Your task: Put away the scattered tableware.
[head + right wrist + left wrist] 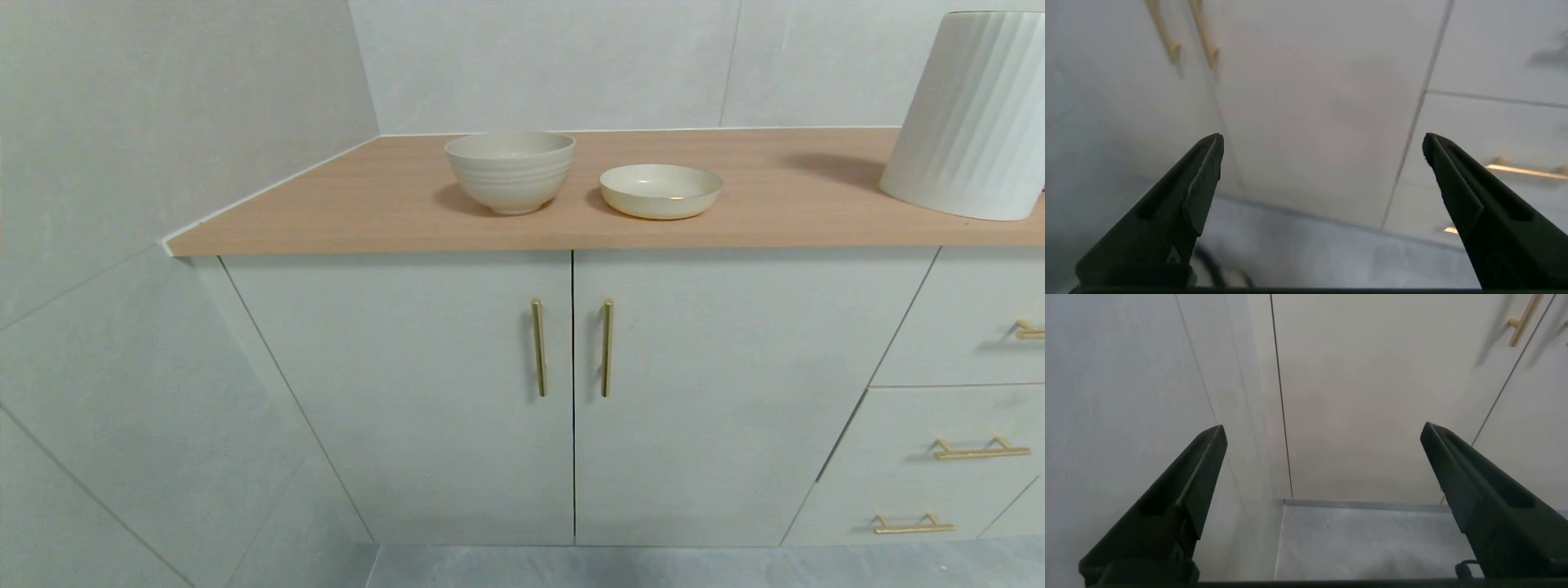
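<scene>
From my station I see the tableware up on the wooden countertop [367, 204]: a deep, ribbed cream bowl [510, 171] and, just beside it on its right and not touching, a shallow cream dish [660, 190] with a pale rim. Both sit upright near the counter's front edge, above the seam where the two cabinet doors [408, 392] meet, and both doors are closed. Two gold bar handles [538, 347] hang side by side at that seam. A tall white ribbed container [971, 114] stands well off to the right on the same counter, over a stack of drawers [963, 425]. My left gripper [1323, 439] is spread wide with nothing between its dark fingers [1184, 498]; it faces the lower part of the left door, where the tiled wall [1127, 392] meets the grey floor [1364, 539]. My right gripper [1323, 147] is likewise gaping and holding nothing, facing the right door, with the drawer fronts [1503, 122] beside it. So both grippers sit low by the cabinet fronts, well apart from the bowl and dish on the counter above.
</scene>
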